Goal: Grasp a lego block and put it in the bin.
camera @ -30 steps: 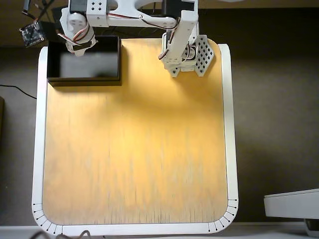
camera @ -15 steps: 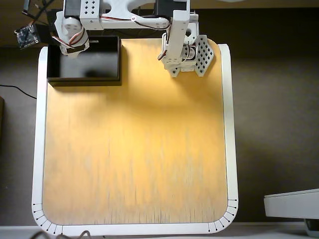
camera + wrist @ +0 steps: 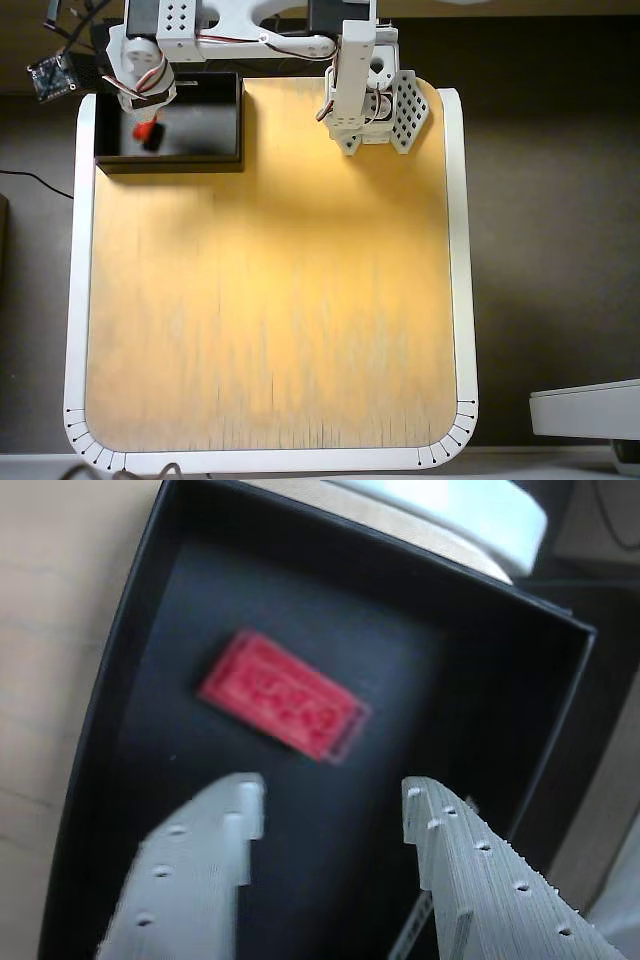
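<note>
Nearest the wrist camera, the two pale grey, ridged plastic fingers of the gripper rose from the lower edge of the picture, dotted with small round holes. They stood spread, with a clear gap of dark floor between their tips and nothing held. Just beyond the tips lay the small red rectangular plastic lego block, flat on the dark grey floor of the black, thin-walled, open-topped rectangular bin, turned at a slant to the walls and apart from both fingers. Its top was too blurred to make out in detail. Past the far wall of the bin a curved white rim showed over a strip of tan wood.

In the overhead view the bin sat at the top left corner of the white-edged, light wooden tabletop, and the red block showed inside it towards the left. The white arm reached across the top edge, its wrist hanging over the bin's left part.
</note>
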